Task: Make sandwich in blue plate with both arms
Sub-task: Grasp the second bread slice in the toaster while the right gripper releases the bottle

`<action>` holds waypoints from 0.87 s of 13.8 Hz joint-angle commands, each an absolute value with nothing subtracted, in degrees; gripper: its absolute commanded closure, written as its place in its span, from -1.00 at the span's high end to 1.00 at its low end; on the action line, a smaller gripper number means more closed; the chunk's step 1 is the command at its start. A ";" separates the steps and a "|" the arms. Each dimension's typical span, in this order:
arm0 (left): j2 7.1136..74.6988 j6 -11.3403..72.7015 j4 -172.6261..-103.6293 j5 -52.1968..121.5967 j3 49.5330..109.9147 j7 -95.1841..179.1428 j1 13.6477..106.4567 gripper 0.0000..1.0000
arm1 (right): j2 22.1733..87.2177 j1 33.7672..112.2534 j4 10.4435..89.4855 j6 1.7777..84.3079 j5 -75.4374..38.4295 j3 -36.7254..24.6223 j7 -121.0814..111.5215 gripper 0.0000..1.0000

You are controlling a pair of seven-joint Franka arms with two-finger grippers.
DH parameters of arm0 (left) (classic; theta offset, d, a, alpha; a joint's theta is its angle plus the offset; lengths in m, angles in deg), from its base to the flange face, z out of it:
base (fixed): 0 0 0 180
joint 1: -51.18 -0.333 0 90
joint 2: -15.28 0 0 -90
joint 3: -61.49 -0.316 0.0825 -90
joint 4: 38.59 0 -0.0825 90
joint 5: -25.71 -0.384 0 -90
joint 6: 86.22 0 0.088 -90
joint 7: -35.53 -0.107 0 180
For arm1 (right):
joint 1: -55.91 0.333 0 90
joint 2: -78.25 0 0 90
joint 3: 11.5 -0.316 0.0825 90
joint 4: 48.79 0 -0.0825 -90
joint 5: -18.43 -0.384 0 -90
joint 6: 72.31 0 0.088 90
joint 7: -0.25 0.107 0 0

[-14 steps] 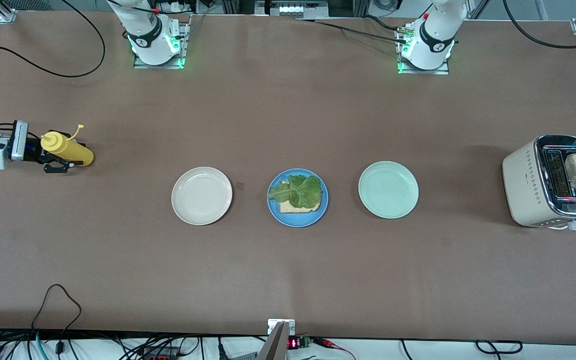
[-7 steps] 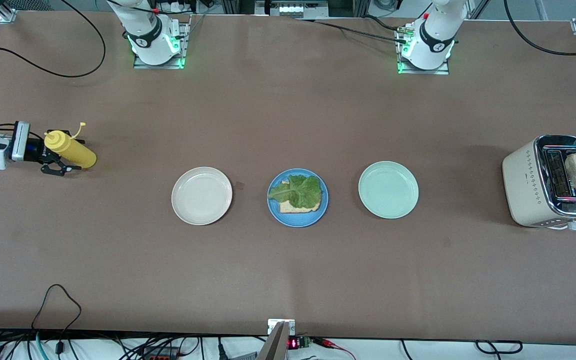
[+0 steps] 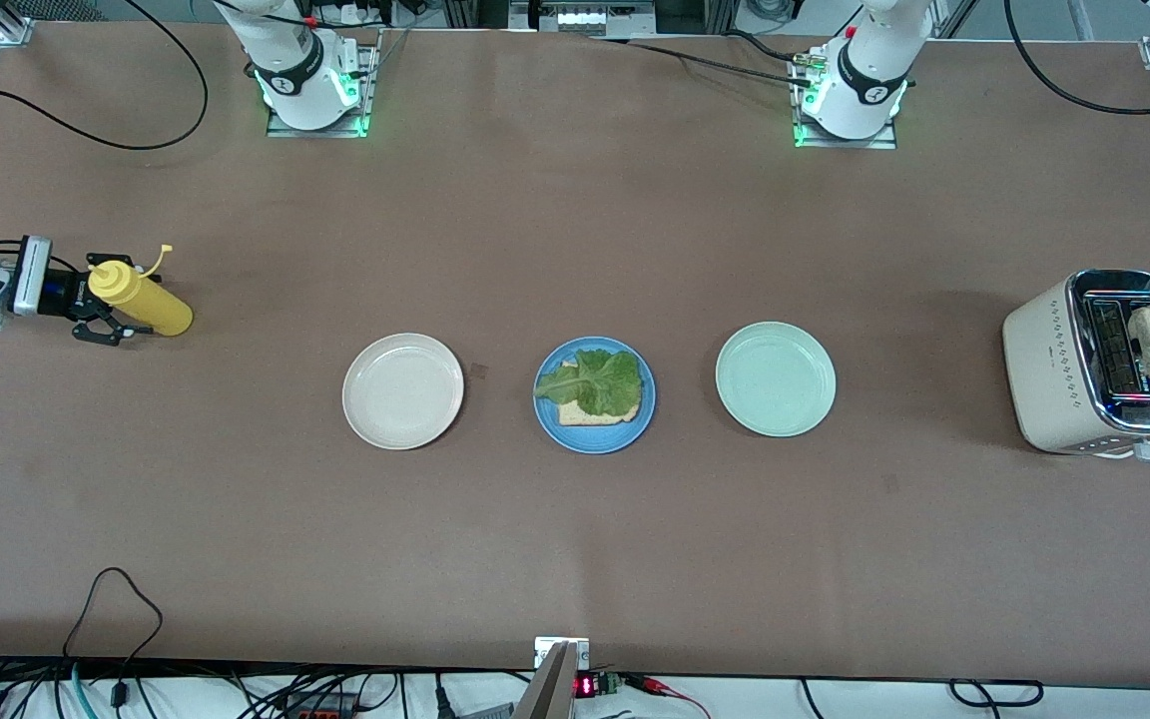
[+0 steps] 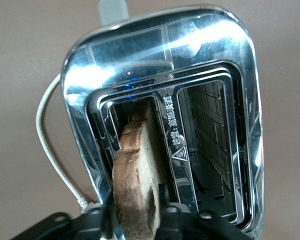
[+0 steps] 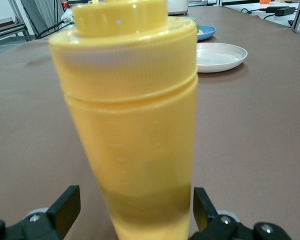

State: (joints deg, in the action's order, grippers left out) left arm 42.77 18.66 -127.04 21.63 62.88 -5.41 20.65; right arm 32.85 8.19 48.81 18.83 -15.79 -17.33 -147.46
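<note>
One big toaster [image 3: 1084,374] sits at the left arm's end of the worktop, where the left pincer [image 4: 135,212] squeezes a toast slice [image 4: 137,170] standing in its slot. The blue plate [image 3: 594,435] in the middle holds bread under lettuce [image 3: 600,381]. The right pincer [image 5: 135,210] gapes wide around a yellow bottle [image 5: 135,130] without touching it.

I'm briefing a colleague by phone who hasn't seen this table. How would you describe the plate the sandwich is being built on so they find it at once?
Three round plates sit in a row across the middle of the brown table. The blue plate is the middle one, between the cream plate toward the right arm's end and the pale green plate toward the left arm's. It alone holds food: a bread slice under a lettuce leaf.
</note>
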 commanded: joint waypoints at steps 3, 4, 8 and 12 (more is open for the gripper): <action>41.92 17.58 -126.48 21.40 63.33 -6.57 19.89 -0.99 | 32.46 7.66 45.87 15.32 -15.24 -15.55 -147.84 1.00; 41.65 16.80 -125.79 21.40 63.51 -6.66 19.80 -0.99 | 32.46 7.57 45.43 14.88 -14.88 -15.46 -147.84 1.00; 40.60 6.10 -114.21 21.40 64.12 -6.75 19.80 -0.99 | 32.37 7.48 43.49 13.21 -14.27 -14.32 -147.84 1.00; 40.16 -2.96 -106.80 21.31 69.46 -5.52 21.03 -0.98 | 32.37 7.48 40.69 10.31 -14.27 -13.79 -147.58 1.00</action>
